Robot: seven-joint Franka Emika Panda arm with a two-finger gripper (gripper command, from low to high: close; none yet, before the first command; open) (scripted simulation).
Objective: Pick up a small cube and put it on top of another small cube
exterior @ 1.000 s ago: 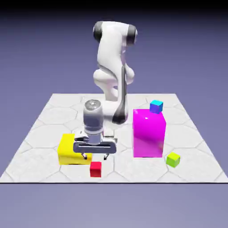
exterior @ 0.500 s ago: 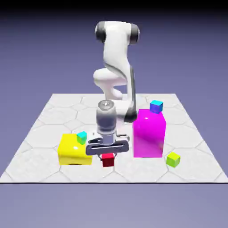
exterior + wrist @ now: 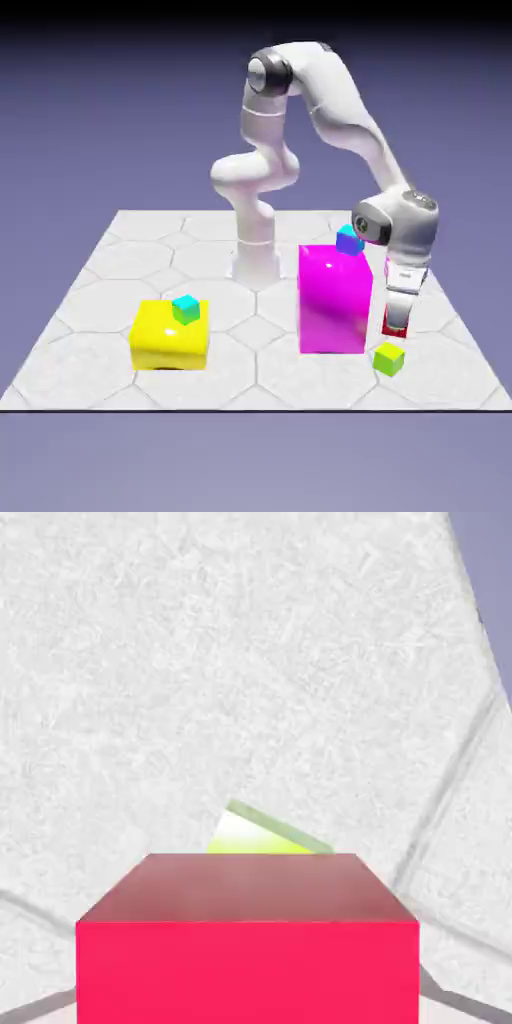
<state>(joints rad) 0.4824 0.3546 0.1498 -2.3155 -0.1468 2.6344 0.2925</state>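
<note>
The small red cube (image 3: pixel 247 942) fills the bottom of the hand view and hides both finger tips. In the exterior view only a thin red sliver of this cube (image 3: pixel 385 324) shows beside the gripper (image 3: pixel 394 326), which is shut on it and points down. The gripper hangs at the exterior view's right, just right of the magenta block. The lime-green cube (image 3: pixel 389 358) lies on the table directly below the held cube, with a small gap between them. In the hand view a corner of the lime-green cube (image 3: pixel 268 838) peeks out behind the red cube's top edge.
The tall magenta block (image 3: pixel 335 298) stands right next to the gripper, with a blue cube (image 3: pixel 350 239) on top. A low yellow block (image 3: pixel 169 336) carrying a teal cube (image 3: pixel 186 309) sits at the exterior view's left. The table's front edge (image 3: pixel 256 408) runs just beyond the lime-green cube.
The gripper closed on the red cube at the front middle, lifted it and swung to the exterior view's right. It now hangs over the lime-green cube.
</note>
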